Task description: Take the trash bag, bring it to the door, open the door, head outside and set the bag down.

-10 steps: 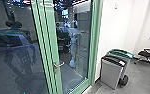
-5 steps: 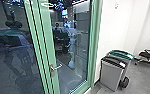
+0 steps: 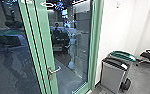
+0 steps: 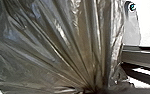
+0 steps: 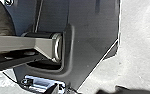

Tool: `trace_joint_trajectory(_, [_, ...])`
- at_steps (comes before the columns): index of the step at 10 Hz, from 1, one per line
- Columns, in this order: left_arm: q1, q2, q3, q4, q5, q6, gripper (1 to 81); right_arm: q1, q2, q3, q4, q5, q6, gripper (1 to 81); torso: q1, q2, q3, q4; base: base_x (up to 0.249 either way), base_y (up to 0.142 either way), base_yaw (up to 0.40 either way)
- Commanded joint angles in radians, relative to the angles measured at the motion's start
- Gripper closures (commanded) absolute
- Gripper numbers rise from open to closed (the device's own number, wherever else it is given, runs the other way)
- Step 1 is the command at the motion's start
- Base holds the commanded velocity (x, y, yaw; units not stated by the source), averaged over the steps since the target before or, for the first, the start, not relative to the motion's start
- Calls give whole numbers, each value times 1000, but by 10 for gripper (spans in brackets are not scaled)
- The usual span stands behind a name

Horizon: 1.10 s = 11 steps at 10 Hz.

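**Trash bag (image 4: 66, 45) near, glass door (image 3: 44, 50) ahead**

We see the bag's folds gathered close by our left wrist; whether our grip on either side is open or closed, we cannot tell. The green-framed door has a lever handle (image 3: 55, 70). Two bins (image 3: 112, 76) stand by the wall (image 3: 116, 32), a chair (image 3: 148, 55) farther off.

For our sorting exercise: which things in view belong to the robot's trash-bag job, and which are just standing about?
Part of the job:
- dark trash bag
- green-framed glass door
- door handle

Just standing about:
- grey bin with black lid
- green-lidded bin
- black chair
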Motion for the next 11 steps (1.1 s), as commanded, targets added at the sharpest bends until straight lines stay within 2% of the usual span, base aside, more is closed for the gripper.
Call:
trace_joint_trajectory(1, [-43,6,2,-11,32,1,811,31,1,1,-2,-51,0,10,0,0,0,0,124,0,0])
trace_joint_trajectory(8, [-40,12,2,-11,26,1,811,26,6,0,1,-37,1,10,0,0,0,0,123,0,0])
trace_joint_trajectory(10, [-32,18,5,-4,-17,1,811,26,6,0,1,-34,0,10,0,0,0,0,116,0,0])
trace_joint_trajectory(11, [-31,18,5,-2,-18,2,811,26,6,0,1,-34,1,10,0,0,0,0,111,0,0])
